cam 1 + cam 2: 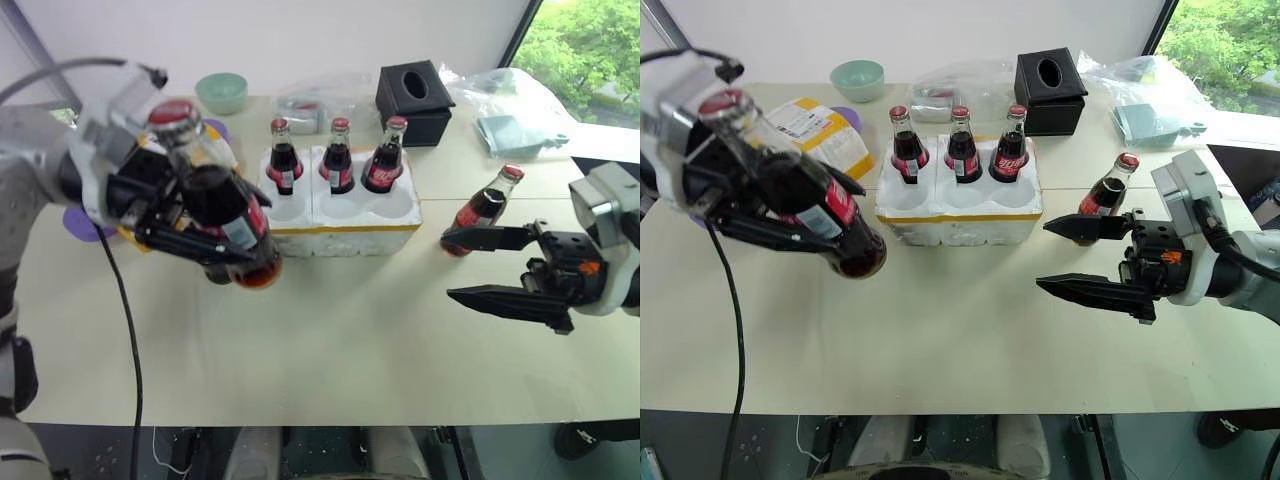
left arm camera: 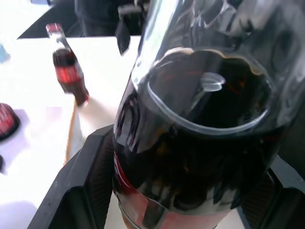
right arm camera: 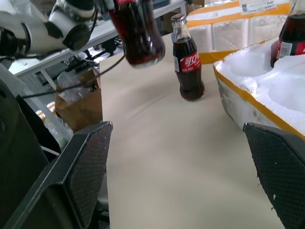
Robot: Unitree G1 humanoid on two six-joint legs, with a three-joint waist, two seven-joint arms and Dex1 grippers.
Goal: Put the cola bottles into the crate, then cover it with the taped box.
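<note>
My left gripper (image 1: 245,230) is shut on a cola bottle (image 1: 215,190), which hangs tilted above the table left of the crate; its dark glass sits between the fingers (image 2: 81,186). The crate (image 1: 345,215) is a white foam tray with a yellow line, and three cola bottles (image 1: 339,158) stand in its back row. Another cola bottle (image 1: 487,207) stands on the table right of the crate, just behind my open right gripper (image 1: 448,266). One more bottle (image 3: 187,62) stands by the crate's left end. The taped box (image 1: 820,125) lies behind my left hand, partly hidden.
A black tissue box (image 1: 413,100), a green bowl (image 1: 221,92) and plastic bags (image 1: 310,100) line the table's back. Teal items (image 1: 515,135) lie at the back right. A black cable (image 1: 125,330) hangs from my left arm over the near left.
</note>
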